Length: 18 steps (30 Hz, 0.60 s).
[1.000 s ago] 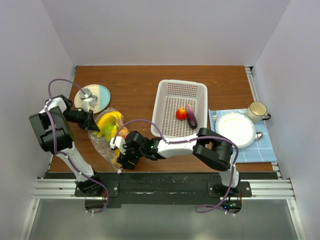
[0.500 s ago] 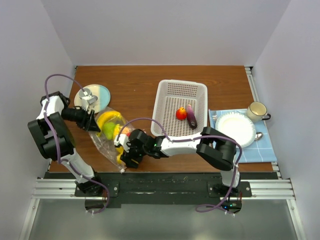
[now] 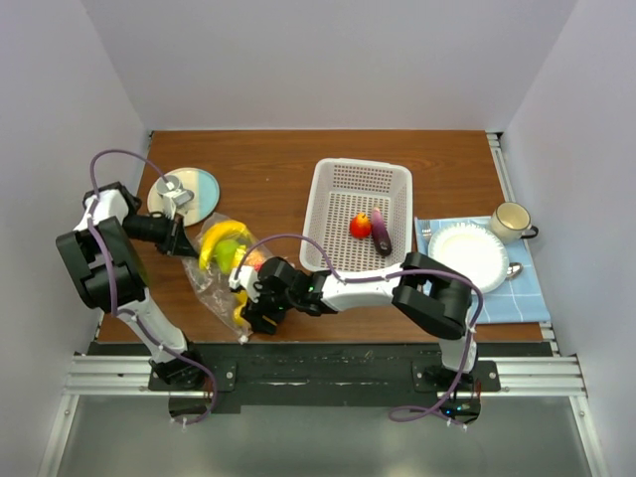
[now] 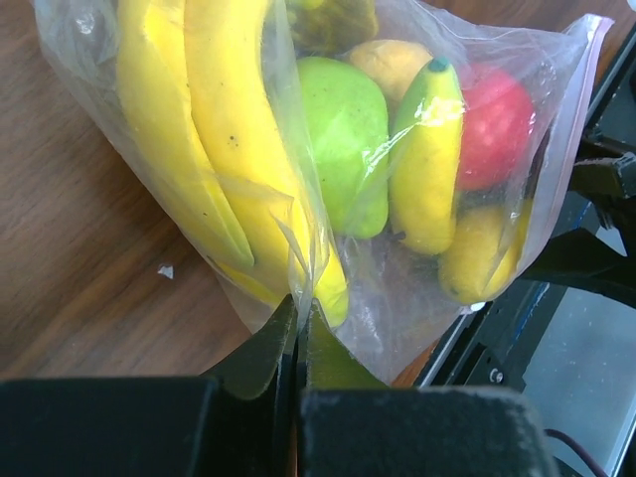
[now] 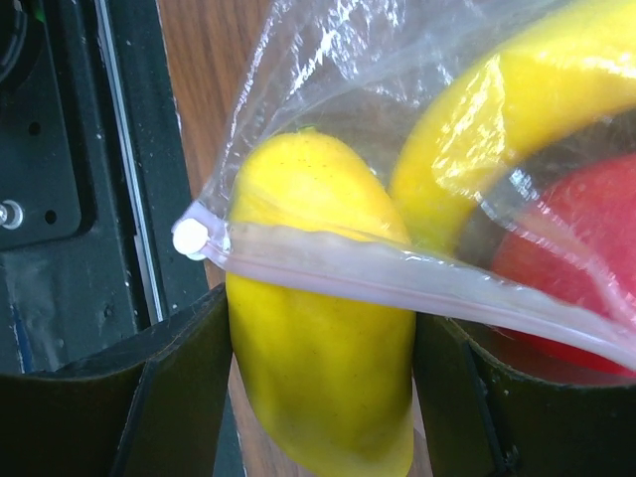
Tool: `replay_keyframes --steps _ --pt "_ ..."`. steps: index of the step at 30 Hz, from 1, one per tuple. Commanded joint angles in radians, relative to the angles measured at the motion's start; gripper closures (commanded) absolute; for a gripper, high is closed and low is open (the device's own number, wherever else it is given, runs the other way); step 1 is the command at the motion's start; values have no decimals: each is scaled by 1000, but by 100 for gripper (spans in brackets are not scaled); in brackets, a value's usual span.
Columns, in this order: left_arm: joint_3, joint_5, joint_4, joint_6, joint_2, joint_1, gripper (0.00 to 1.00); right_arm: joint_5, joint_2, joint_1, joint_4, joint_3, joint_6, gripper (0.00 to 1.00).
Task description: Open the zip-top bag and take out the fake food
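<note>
Left gripper [image 4: 298,310] has just let go and re-clamped. Its jaws are now pressed tight on a fold of the zip-top bag [image 4: 422,328] at the end away from the zipper, slightly further back than 1 second ago. Right gripper [image 3: 248,304] has crept a little to the right and keeps its jaws wide around 1 yellow piece [image 5: 318,407] at the near end, pads touching both its sides. The zipper strip [image 5: 397,283] lies across that piece, so I cannot tell whether plastic sits between pads and toy. The bag lies on the table [image 3: 268,164] at front left, between the 2 grippers and left of the basket [image 3: 343,189].

Judgement: left has a fresh anchor on the bag, so right can draw the yellow piece out through the mouth — extraction under way, most food not yet out.

Counts: 1 bag. Inside it, from the left wrist view:
- 2 long bananas [image 4: 214,129]
- 1 green piece [image 4: 343,139]
- 1 small banana [image 4: 427,169]
- 1 red piece [image 4: 497,124]
- 1 yellow-orange piece [image 4: 393,60]
- the yellow one at the mouth
- 1 more dull shape at the top edge — unclear

Already in the basket: 1 red fruit [image 3: 360,227] and 1 eggplant [image 3: 381,235]. So 2 out, at least 7 to go.
</note>
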<state>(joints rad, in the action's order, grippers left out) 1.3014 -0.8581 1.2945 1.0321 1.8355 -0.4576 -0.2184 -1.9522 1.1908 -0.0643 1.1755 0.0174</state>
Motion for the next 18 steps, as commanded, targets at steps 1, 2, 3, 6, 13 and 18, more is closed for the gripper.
replay_keyframes --steps 1,2,3,6,13,18 --pt "53 -6 22 -1 -44 -3 100 82 59 -7 124 -42 0 50" --pt "56 7 14 -7 -51 -4 100 96 109 -13 144 -49 0 51" --pt "59 48 2 -20 -70 -4 100 109 140 -20 155 -68 0 51" --pt "44 140 -75 -64 -140 -7 100 155 269 -65 199 -106 -2 52" --pt "88 212 -42 -64 -223 30 100 303 483 -206 247 -131 -10 52" --pt "131 163 22 -82 -292 134 100 547 469 -312 208 -87 -73 58"
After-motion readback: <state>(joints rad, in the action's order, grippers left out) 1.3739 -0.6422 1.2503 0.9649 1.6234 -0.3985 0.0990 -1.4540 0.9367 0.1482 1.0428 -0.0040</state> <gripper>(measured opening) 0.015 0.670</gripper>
